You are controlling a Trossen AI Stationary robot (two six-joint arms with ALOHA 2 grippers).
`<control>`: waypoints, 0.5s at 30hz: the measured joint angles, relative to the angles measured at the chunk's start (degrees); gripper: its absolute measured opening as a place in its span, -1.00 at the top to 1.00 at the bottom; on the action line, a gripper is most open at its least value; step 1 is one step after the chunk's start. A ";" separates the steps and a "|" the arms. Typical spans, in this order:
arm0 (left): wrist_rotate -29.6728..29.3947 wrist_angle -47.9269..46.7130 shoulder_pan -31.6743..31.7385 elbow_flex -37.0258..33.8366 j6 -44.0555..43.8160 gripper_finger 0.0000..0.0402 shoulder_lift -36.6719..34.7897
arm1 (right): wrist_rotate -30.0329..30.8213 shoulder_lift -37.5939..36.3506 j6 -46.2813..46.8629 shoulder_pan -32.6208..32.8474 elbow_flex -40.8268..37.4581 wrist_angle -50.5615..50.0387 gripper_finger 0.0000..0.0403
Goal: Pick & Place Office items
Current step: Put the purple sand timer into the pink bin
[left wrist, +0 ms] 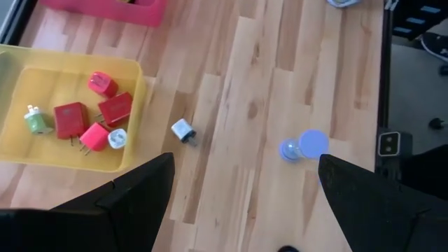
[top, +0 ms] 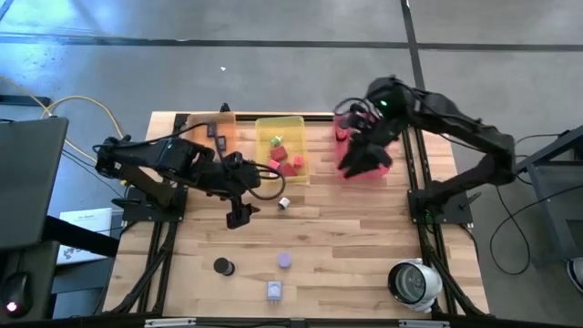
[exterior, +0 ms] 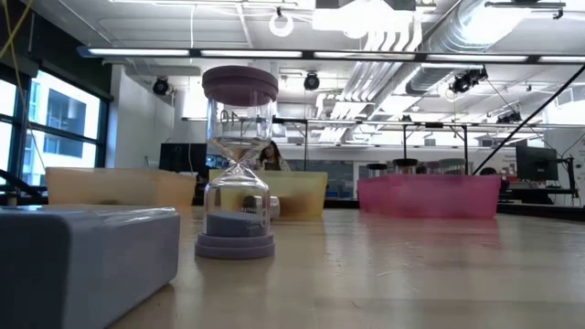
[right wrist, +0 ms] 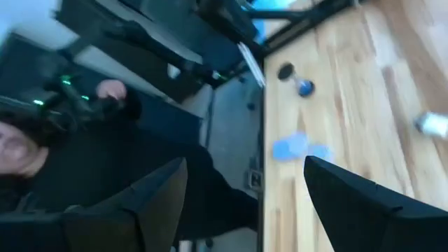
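Small pieces lie on the wooden table: a white plug cube [top: 284, 202] [left wrist: 183, 130], a lavender-capped hourglass [top: 284, 261] [exterior: 239, 164] standing upright, a black-capped hourglass [top: 223, 266] and a lavender block [top: 275, 291] [exterior: 87, 256]. Several red cubes [left wrist: 91, 119] and a green piece [left wrist: 36, 120] lie in the yellow tray [top: 293, 121]. My left gripper [top: 239, 214] [left wrist: 245, 161] hovers open above the table, left of the white cube. My right gripper [top: 355, 164] [right wrist: 245, 162] is open over the pink tray [top: 383, 169].
An orange tray [top: 223, 120] stands at the far edge, left of the yellow one. A large white round device [top: 414, 282] sits at the near right corner. Bare wood lies between the trays and the near items. A person [right wrist: 42, 140] shows beyond the table.
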 joint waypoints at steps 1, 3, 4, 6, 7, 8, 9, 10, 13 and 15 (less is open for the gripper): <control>0.00 0.03 -0.49 -0.05 -0.34 -0.71 0.00 | 2.05 -0.97 -0.09 0.80 -0.01 -1.95 -0.38; 0.00 0.03 -1.44 -0.11 -0.78 -0.71 0.00 | 6.91 -2.66 0.08 2.36 -0.01 -5.74 -0.38; 0.01 0.03 -1.84 -0.11 -1.15 -0.71 0.03 | 9.67 -3.44 0.20 3.12 -0.01 -7.47 -0.38; 0.02 0.07 -2.42 -0.11 -1.81 -0.71 0.49 | 15.76 -4.52 0.25 4.85 -0.01 -11.01 -0.38; 0.09 0.10 -2.58 -0.15 -1.98 -0.71 0.67 | 19.00 -4.96 0.37 5.81 -0.01 -12.64 -0.38; 0.59 0.39 -2.83 -0.22 -2.06 -0.71 0.87 | 22.34 -5.37 0.72 6.77 -0.01 -14.24 -0.38; 1.48 1.12 -2.98 -0.22 -2.04 -0.71 1.28 | 25.86 -5.52 1.55 7.72 -0.01 -15.75 -0.38; 2.96 2.04 -3.06 -0.22 -1.67 -0.71 1.47 | 29.30 -5.55 2.35 8.56 -0.01 -17.06 -0.38; 9.70 3.44 -3.27 -0.22 0.23 -0.71 2.18 | 38.66 -5.46 5.21 10.81 -0.01 -20.02 -0.38; 12.93 3.86 -3.31 -0.21 0.48 -0.71 2.59 | 43.43 -5.40 7.28 12.03 -0.06 -21.35 -0.38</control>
